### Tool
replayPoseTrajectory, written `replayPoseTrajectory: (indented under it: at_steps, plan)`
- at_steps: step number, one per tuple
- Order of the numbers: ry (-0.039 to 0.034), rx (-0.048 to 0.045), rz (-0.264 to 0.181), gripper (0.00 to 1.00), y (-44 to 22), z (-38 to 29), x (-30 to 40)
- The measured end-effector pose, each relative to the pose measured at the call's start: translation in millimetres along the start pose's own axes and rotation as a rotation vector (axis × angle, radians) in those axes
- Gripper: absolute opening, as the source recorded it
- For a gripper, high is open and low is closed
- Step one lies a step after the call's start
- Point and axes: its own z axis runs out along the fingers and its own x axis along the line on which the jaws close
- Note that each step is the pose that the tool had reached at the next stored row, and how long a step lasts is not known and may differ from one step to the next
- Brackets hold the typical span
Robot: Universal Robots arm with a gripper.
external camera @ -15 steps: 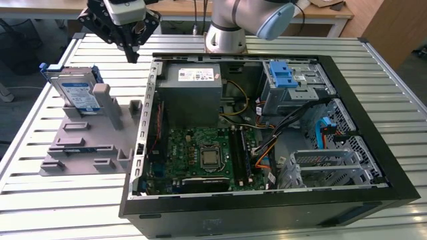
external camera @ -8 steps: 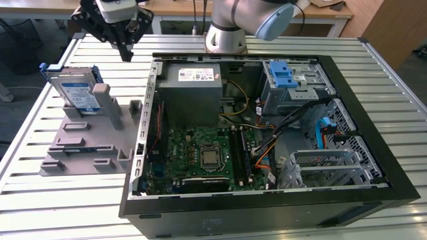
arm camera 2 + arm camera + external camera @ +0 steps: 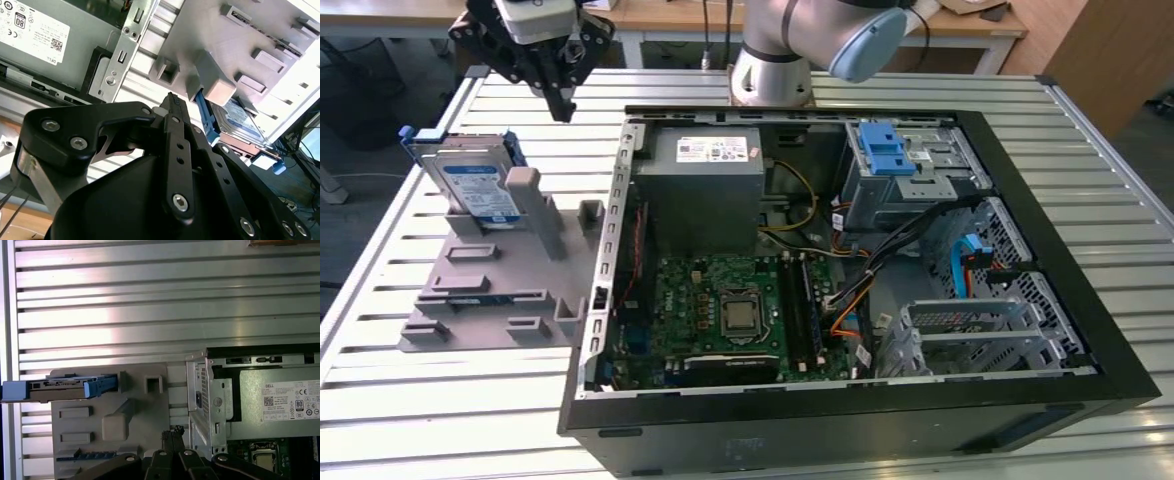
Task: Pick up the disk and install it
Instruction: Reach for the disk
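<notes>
While the disk [image 3: 470,185] stands on end in a grey holder [image 3: 494,290] near the table's [image 3: 440,420] edge at the exterior view's left, its long axis is upright. Blue rails run up both of its sides, and its labelled face is turned toward the table edge nearest the exterior view. Its thin top edge runs along the table's slats. The black fingers [image 3: 563,98] are pressed together and grip nothing. They hang higher than the disk and apart from it, on the side of the open computer case [image 3: 854,410].
</notes>
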Motion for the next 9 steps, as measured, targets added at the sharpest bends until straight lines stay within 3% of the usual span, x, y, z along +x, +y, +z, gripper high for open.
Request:
replayPoseTrajectory:
  at_steps: [9]
  plan:
    - [-0.0001,0.0000,0.000,0.11,0.5,0.0,5.0]
